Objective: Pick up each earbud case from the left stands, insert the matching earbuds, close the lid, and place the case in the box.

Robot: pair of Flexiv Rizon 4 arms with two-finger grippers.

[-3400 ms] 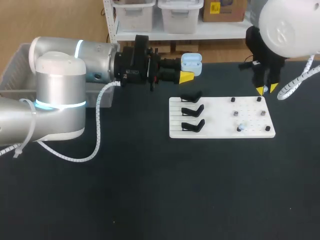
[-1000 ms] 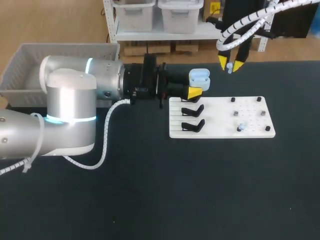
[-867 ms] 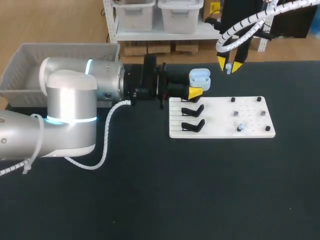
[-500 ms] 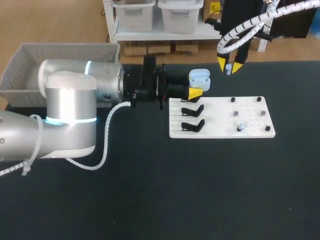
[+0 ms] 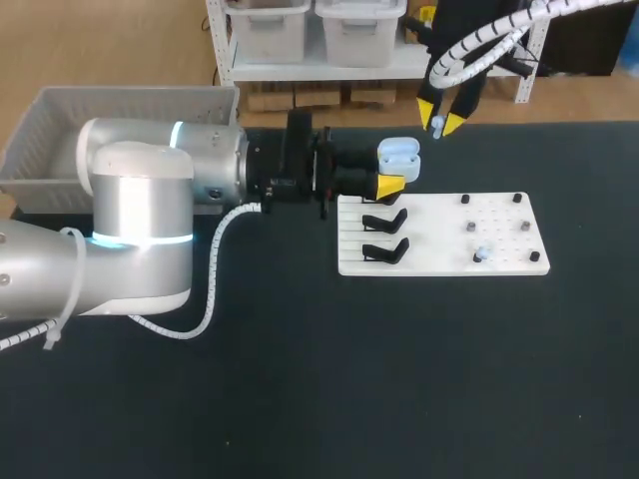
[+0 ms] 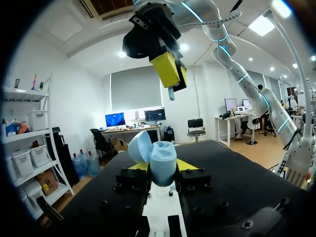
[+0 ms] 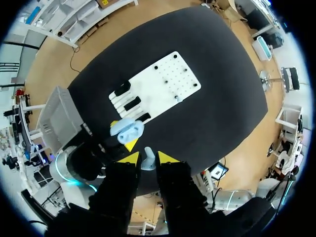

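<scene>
Drifting left over the last half second, the right gripper (image 5: 437, 122) pinches an earbud (image 7: 147, 159) and now hangs above and just right of the open case (image 5: 398, 156), which the left gripper (image 6: 163, 168) clamps over the board (image 5: 439, 254)'s far-left corner; insertion looks next

**No legible text**

Nothing on the table (image 5: 399, 379) is reading out as text, a number or a sign. A small white marking (image 5: 283, 184) is showing in the head view on the black housing behind the left tool (image 5: 391, 172). It is coming through too small to make out.
</scene>
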